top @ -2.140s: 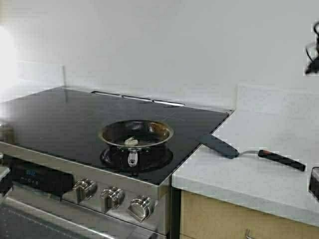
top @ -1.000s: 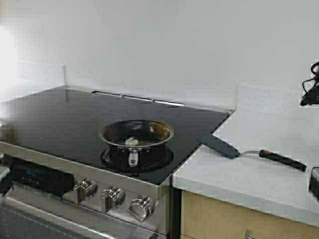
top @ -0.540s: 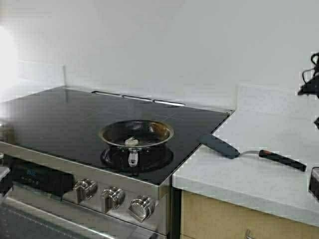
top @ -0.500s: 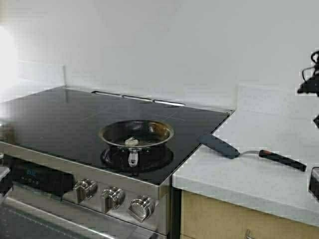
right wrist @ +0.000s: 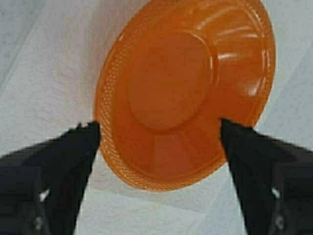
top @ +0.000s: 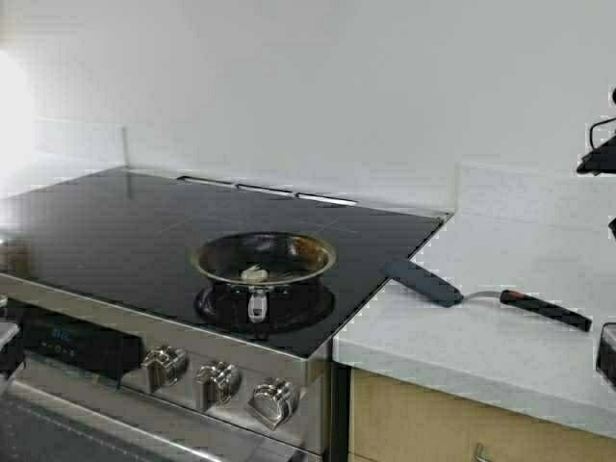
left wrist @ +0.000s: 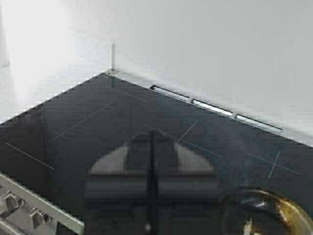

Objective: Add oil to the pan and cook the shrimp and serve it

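The right hand (right wrist: 159,134) hangs spread wide over a round orange plastic bowl (right wrist: 183,90); the left hand (left wrist: 151,191), fingers together, hovers beside the shiny steel pan (top: 264,258) holding the small pale curled shrimp (top: 253,274)

Clearly a home kitchen. Shown by a black glass-top stove (top: 192,226) with steel knobs (top: 217,382) and a small digital display (top: 60,337) along its near front edge, set against a plain white wall (top: 308,87). Confirmed further by a white countertop (top: 500,337) adjoining on the right over pale wooden cabinets (top: 433,423), a steel pan (top: 264,258) on a burner, a spatula (top: 481,294) lying across stove edge and counter, and an orange bowl (right wrist: 183,88) on white paper.
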`<state>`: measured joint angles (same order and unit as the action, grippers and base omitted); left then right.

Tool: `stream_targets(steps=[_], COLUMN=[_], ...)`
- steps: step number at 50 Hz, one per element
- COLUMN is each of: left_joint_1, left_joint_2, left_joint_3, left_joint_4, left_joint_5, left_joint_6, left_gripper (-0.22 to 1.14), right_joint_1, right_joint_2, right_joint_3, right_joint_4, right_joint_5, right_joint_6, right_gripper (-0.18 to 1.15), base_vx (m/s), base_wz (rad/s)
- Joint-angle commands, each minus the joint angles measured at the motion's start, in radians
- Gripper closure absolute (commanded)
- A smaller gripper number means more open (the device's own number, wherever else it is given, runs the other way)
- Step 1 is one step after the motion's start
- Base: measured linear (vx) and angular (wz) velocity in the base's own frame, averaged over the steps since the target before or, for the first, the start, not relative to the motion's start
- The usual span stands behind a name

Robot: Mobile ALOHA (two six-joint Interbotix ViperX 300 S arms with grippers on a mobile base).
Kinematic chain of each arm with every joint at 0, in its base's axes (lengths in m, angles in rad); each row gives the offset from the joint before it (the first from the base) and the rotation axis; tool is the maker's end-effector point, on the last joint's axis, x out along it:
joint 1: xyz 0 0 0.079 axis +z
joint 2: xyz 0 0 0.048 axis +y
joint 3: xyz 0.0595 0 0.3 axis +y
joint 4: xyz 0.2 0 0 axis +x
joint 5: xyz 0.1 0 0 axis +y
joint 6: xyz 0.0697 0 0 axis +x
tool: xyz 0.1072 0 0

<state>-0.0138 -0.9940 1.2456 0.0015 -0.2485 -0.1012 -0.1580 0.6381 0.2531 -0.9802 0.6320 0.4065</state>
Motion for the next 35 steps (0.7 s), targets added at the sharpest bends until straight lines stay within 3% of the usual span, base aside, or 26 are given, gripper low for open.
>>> stream_targets(steps=[1,21,35], left_joint_1=[0.0,0.0,0.0], left_joint_2=[0.009,0.009,0.009], left_joint_3=[-0.012,-0.012,-0.012], left_joint_4=[0.0,0.0,0.0], left_joint_5=[-0.006,-0.006,-0.006], left_joint_6=[0.002,-0.002,-0.003], left_gripper=[0.89,0.89,0.89], right_joint_1=[-0.006,-0.032,-0.031], right_joint_2=[-0.058,-0.218,-0.434], right_joint_3=[-0.003,0.005,0.049], right_joint_4=[0.003,0.028,0.341], right_joint_5=[-0.009,-0.044,-0.264], right_joint_6=[0.0,-0.034,-0.032], right_gripper=[-0.04,-0.04,-0.04], base_vx=[0.0,0.0,0.0], base_wz=[0.0,0.0,0.0])
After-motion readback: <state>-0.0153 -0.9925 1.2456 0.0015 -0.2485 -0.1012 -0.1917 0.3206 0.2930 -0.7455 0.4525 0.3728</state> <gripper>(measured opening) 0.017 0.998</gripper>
